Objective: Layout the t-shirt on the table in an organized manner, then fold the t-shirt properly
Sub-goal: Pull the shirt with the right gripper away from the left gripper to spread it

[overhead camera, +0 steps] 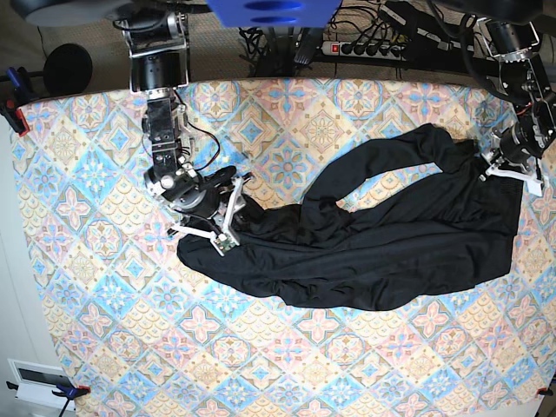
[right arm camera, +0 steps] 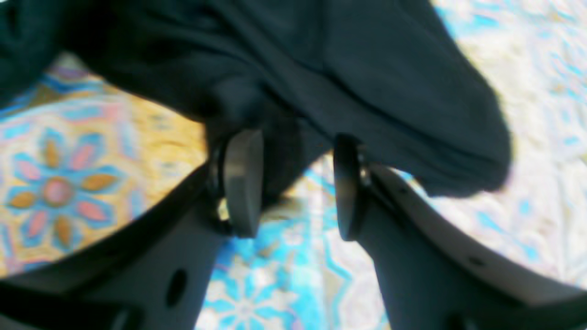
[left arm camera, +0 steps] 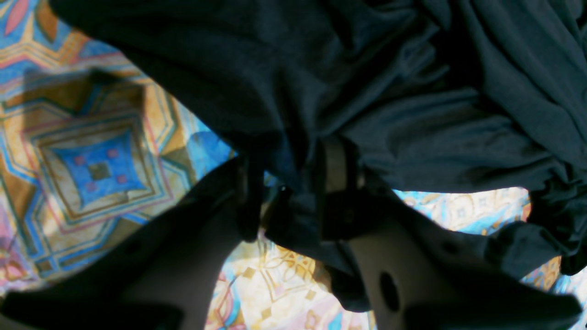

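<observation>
base view: the t-shirt (overhead camera: pixel 382 234), soft matte black cloth, sprawls wrinkled and elongated across the tile-patterned desk (overhead camera: pixel 87 287). right gripper (right arm camera: pixel 293 183) is parted, fabric lying below its flat pads. left gripper (left arm camera: pixel 293 183) grip is unclear.

You have open counter (overhead camera: pixel 104 313) along the whole near side and far left, where a gripper can pass freely. The crumpled t-shirt (overhead camera: pixel 373 252) blocks the middle and right, and cables (overhead camera: pixel 365 39) crowd the far edge.
</observation>
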`<action>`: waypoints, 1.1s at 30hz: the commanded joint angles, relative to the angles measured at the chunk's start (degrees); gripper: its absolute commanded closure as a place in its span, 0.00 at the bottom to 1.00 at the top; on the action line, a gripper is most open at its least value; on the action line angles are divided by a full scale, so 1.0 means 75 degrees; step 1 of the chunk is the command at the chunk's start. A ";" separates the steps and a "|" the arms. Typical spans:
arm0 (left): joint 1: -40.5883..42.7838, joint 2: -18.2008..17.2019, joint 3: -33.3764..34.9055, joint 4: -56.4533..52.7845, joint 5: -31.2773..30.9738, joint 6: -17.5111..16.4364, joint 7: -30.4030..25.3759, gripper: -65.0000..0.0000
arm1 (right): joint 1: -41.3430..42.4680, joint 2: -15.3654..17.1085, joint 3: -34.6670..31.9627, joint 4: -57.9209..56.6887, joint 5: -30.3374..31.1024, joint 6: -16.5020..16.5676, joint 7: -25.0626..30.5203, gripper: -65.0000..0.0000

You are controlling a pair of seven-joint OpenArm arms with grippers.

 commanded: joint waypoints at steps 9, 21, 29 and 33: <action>-0.0065 -0.0178 -0.0048 0.0097 -0.0089 -0.0043 -0.0072 0.72 | 0.0162 0.0050 -0.0486 -0.0074 0.0023 -0.0046 0.0153 0.64; -0.0065 -0.0178 -0.0048 0.0108 -0.0089 -0.0043 -0.0072 0.72 | 0.0162 0.0038 -0.0486 -0.1105 0.0011 -0.0046 0.0188 0.66; -0.0252 -0.0178 0.0069 0.0097 -0.0030 -0.0043 -0.0072 0.72 | 0.0091 0.0096 -0.0439 -0.0133 0.0011 -0.0046 0.0141 0.98; -0.0299 -0.0189 0.0234 0.0097 -0.0030 -0.0043 -0.0084 0.72 | -0.0729 0.0425 0.0182 0.0735 0.0023 -0.0046 0.0129 1.00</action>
